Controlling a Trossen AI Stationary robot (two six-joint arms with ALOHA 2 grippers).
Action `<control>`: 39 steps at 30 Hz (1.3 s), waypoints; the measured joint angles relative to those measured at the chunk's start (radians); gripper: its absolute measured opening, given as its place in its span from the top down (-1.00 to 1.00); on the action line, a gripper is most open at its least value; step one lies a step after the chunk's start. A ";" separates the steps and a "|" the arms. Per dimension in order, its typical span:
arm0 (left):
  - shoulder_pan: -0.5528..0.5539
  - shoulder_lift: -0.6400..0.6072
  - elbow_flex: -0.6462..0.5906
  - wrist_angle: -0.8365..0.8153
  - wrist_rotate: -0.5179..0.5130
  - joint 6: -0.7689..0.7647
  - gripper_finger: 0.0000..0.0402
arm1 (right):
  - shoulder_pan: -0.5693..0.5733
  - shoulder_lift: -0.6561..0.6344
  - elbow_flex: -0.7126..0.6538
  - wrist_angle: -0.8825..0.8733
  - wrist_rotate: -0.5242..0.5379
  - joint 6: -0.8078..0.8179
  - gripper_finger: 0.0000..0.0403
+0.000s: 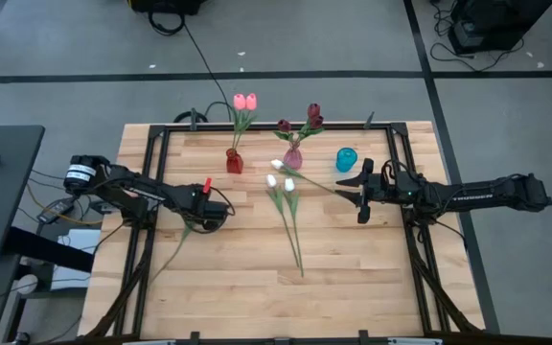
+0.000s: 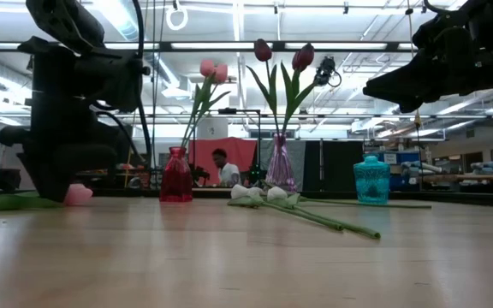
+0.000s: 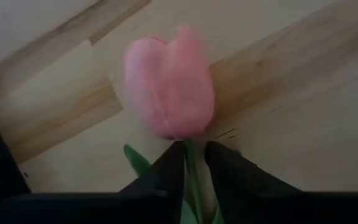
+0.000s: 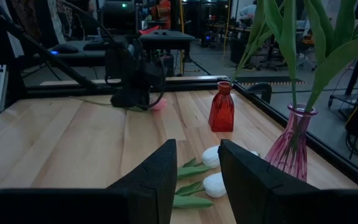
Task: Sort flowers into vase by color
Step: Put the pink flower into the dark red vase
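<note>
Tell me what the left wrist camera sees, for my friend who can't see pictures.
A pink tulip lies on the wooden table, its head filling the middle of the view. The left gripper has its two dark fingers on either side of the green stem just below the flower head.

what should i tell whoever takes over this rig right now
Left gripper: low on the table's left, jaws straddling the stem of a pink tulip that lies on the wood; a firm grip cannot be confirmed.
Right gripper: open, empty, above the table's right side.
Done: two pink tulips in the red vase; dark red tulips in the purple vase.
Left: that pink tulip to the red vase; white tulips lie mid-table; the blue vase stands empty.
</note>
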 joint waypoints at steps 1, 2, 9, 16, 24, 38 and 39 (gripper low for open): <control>0.000 0.000 0.000 0.005 0.002 0.002 0.66 | 0.000 0.000 0.000 0.000 0.000 0.000 0.34; 0.000 0.000 0.001 0.008 0.004 0.002 0.73 | 0.000 0.000 0.000 0.000 0.000 0.000 0.34; -0.001 0.005 0.040 0.007 -0.004 0.053 0.95 | 0.000 0.000 0.000 0.000 0.000 0.000 0.34; -0.001 -0.064 0.115 0.030 -0.119 0.108 0.98 | 0.000 0.000 0.000 -0.005 0.000 0.000 0.34; -0.001 -0.198 0.126 0.273 -0.221 0.292 0.98 | 0.000 0.000 0.000 -0.007 0.000 0.000 0.34; -0.001 -0.211 0.125 0.726 -0.264 0.590 0.97 | 0.000 0.000 0.000 -0.018 0.000 -0.001 0.34; -0.001 -0.211 0.125 0.779 -0.264 0.629 0.97 | 0.000 0.000 0.000 -0.018 0.000 -0.006 0.34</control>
